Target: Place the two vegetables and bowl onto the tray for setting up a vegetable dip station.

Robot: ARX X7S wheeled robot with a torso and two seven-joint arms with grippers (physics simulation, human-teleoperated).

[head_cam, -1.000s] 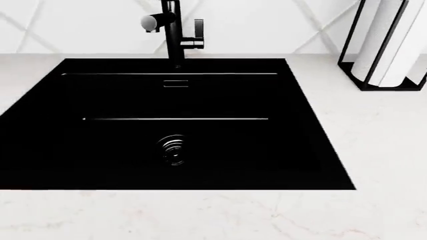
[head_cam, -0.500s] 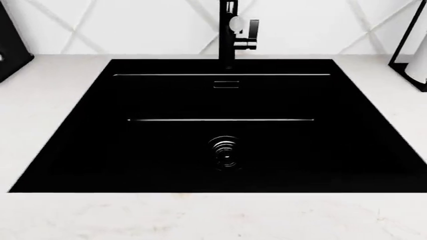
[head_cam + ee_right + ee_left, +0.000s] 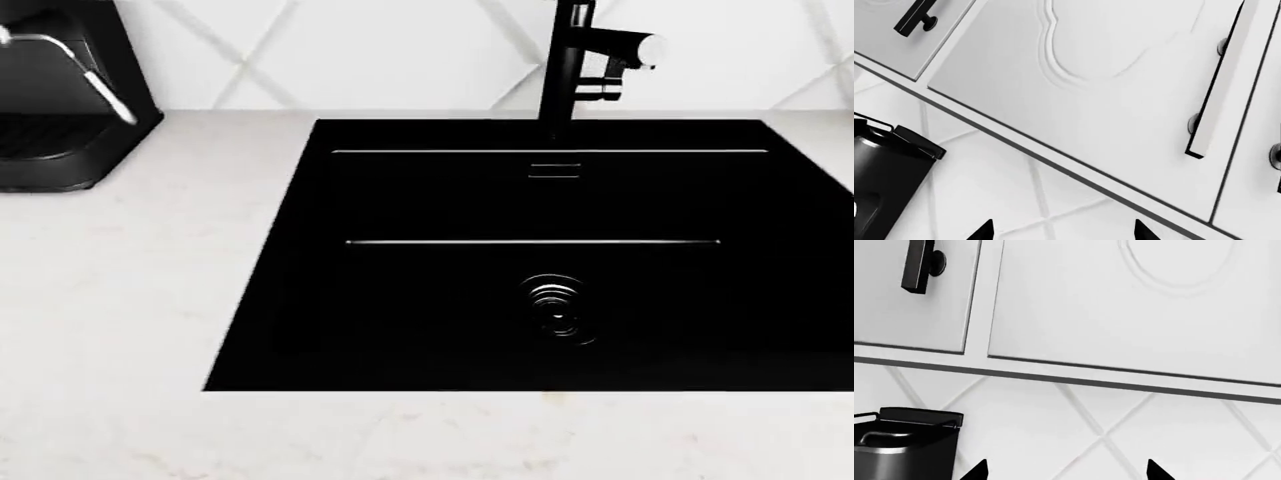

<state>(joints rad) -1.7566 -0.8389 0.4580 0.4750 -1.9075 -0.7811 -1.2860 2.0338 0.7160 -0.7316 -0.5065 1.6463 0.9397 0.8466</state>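
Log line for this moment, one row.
phase: searching | head view: black sink, faucet, coffee machine | task items: none visible | left gripper: open | right gripper: open

Head view pans left: sink (image 3: 561, 260) and faucet (image 3: 577, 65) sit further right in frame than a second ago; paper towel holder gone from the right edge; black coffee machine (image 3: 60, 95) now in the upper left corner.
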